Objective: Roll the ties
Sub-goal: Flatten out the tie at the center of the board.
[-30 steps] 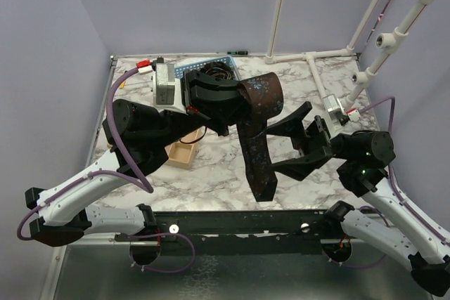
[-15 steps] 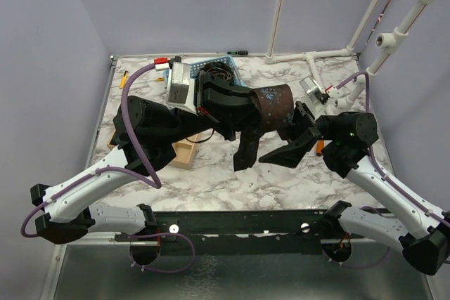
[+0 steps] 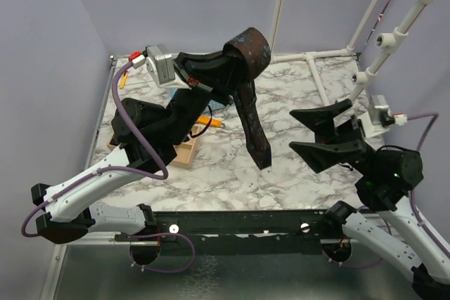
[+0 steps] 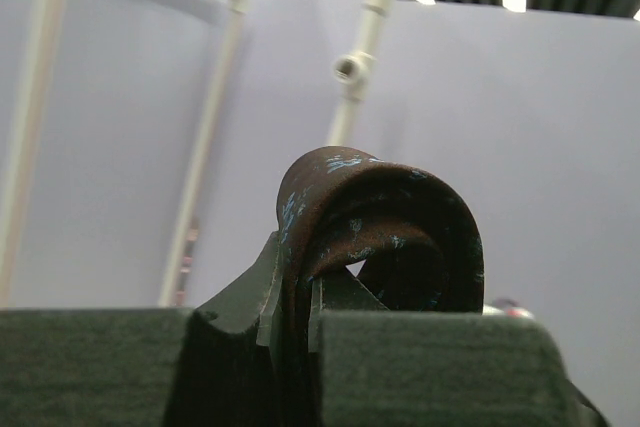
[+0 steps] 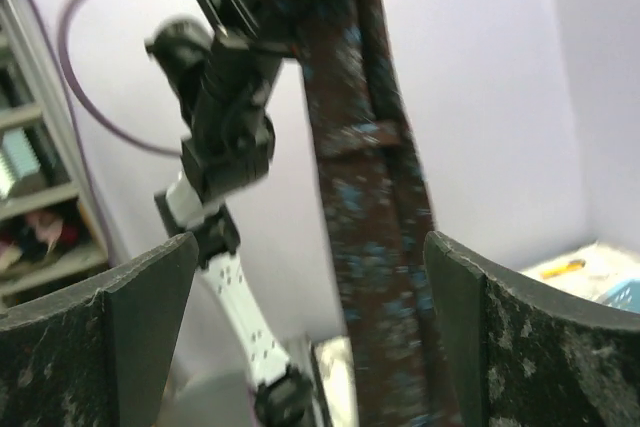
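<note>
- The left gripper (image 3: 238, 61) is raised high over the marble table (image 3: 295, 89), its jaws clamped tight on a necktie (image 3: 254, 124).
- The left wrist view shows the pinch close up: the two fingers (image 4: 240, 297) press the brown-black fabric flat, and above them the necktie (image 4: 380, 217) arches over in a rounded loop flecked with blue.
- The top view adds the rest of it. A long narrow tail hangs down from the loop toward the table's near middle; I cannot tell whether its tip touches the surface.
- The right gripper (image 3: 292, 130) is spread wide, high above the table and to the right of the hanging tail, not touching it.
- Its wrist camera frames the blue-speckled strip (image 5: 375, 247) between both fingers (image 5: 100, 347).
- A wooden box (image 3: 179, 154) sits under the left arm.
- A red-and-white plug (image 3: 135, 62) sits by the left wrist camera; any marking is too small to read.
</note>
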Controlling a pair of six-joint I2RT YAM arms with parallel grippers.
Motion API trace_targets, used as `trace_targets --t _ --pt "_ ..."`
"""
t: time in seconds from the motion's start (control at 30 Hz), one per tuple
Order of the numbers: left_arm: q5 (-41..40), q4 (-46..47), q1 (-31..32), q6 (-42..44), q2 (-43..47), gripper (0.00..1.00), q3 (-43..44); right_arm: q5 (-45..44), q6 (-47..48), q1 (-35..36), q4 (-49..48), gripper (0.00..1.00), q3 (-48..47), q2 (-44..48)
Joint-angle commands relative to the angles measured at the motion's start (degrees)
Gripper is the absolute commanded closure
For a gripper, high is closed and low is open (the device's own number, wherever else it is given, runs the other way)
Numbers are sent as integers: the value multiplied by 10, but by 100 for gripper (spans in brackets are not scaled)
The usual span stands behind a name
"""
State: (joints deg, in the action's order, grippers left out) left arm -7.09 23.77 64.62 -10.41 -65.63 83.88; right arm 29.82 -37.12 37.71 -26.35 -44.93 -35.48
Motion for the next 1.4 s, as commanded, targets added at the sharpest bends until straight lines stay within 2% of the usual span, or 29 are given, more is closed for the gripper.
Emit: trace_targets --t 0.0,0.07,0.2,0.33,0.47,0.6,0.73,0.87,1.03,1.37 --pt "-224 66 1 74 -49 100 39 -169 -45 3 53 0 -10 26" --pt "-262 100 2 98 -83 100 61 -205 -126 3 37 0 -8 16" --pt "-311 172 2 155 -154 100 108 -242 -306 3 -78 0 23 -20" --pt "-314 228 1 209 -226 100 167 -243 -462 3 -153 0 21 -95" --pt "-304 232 1 234 -291 100 253 -241 -559 3 -218 0 8 -159" --pt "-303 232 2 236 -340 100 323 -289 -614 3 -226 0 3 -177" --pt "-305 242 1 235 -371 100 364 -382 -655 3 -230 0 14 -169" --pt "-305 247 1 219 -397 100 389 -413 -690 3 -236 0 -7 -199" --pt "-303 248 2 175 -407 100 379 -451 -727 1 -243 0 -36 -249" --pt "-286 248 3 146 -378 100 322 -441 -783 -31 -225 0 -73 -328"
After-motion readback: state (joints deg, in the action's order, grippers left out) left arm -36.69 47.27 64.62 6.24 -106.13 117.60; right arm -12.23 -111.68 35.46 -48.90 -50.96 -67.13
